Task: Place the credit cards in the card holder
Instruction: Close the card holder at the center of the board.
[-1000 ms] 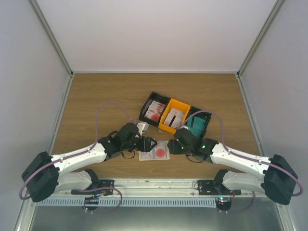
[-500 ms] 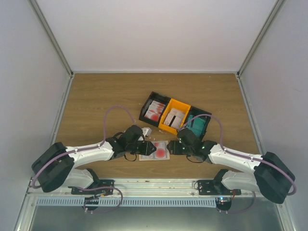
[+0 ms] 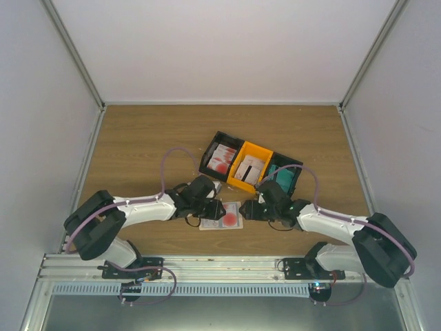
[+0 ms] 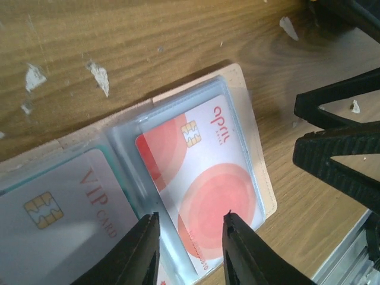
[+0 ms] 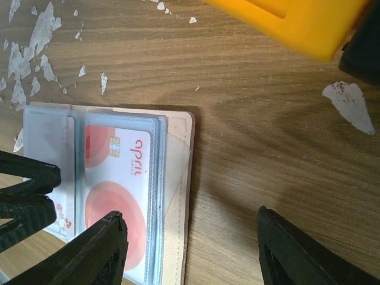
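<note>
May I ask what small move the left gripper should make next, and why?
Probably nudge the red-blotched card deeper into its clear sleeve. The left gripper hovers over the card's near edge, jaws narrowly apart, while the open right gripper flanks the edge of the card holder.

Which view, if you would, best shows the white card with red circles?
The left wrist view: the white card with red circles is largest and sharpest there. Right wrist shows it smaller; top external, a red spot.

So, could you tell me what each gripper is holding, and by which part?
Right gripper holds nothing. Left gripper straddles the red card's end; it grips nothing.
</note>
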You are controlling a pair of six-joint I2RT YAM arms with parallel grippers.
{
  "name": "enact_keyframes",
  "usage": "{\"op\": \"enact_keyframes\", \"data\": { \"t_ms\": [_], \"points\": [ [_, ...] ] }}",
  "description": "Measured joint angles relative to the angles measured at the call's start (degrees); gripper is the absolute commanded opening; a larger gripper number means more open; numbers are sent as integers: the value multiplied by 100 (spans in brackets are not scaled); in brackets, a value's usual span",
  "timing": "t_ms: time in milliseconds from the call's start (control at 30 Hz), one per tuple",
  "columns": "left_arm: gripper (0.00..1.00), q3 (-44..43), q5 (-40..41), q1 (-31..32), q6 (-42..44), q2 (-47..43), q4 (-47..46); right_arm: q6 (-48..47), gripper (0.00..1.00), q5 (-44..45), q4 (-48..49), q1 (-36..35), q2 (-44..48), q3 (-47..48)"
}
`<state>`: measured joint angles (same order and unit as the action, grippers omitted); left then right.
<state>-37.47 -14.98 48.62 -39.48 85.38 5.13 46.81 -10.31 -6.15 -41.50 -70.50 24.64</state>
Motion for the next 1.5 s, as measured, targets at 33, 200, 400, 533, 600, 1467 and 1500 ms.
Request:
{"op": "enact_keyframes", "data": {
  "t_ms": [33, 200, 400, 533, 600, 1467, 1500],
  "points": [
    [40, -92, 26, 0, -17, 9, 164, -4, 61, -37, -52, 26, -2, 20],
    [50, -400, 162, 0, -127, -155, 761, -83, 62, -173, -420, 68, 0, 216],
    [55, -404, 289, 4, -254, -317, 1198, -160, 65, -341, -798, 70, 149, 365],
    [45, -151, 321, 39, -216, -352, 1058, -251, 64, -487, -796, 70, 184, 315],
    [44, -109, 389, 72, -188, -332, 1082, -258, 63, -522, -800, 70, 181, 280],
    [17, -380, 636, 273, -472, 483, 573, -199, 61, -1878, 938, 409, -984, 122],
    [15, -374, 645, 273, -492, 490, 564, -186, 61, -2002, 1082, 470, -1005, 55]
  ]
}}
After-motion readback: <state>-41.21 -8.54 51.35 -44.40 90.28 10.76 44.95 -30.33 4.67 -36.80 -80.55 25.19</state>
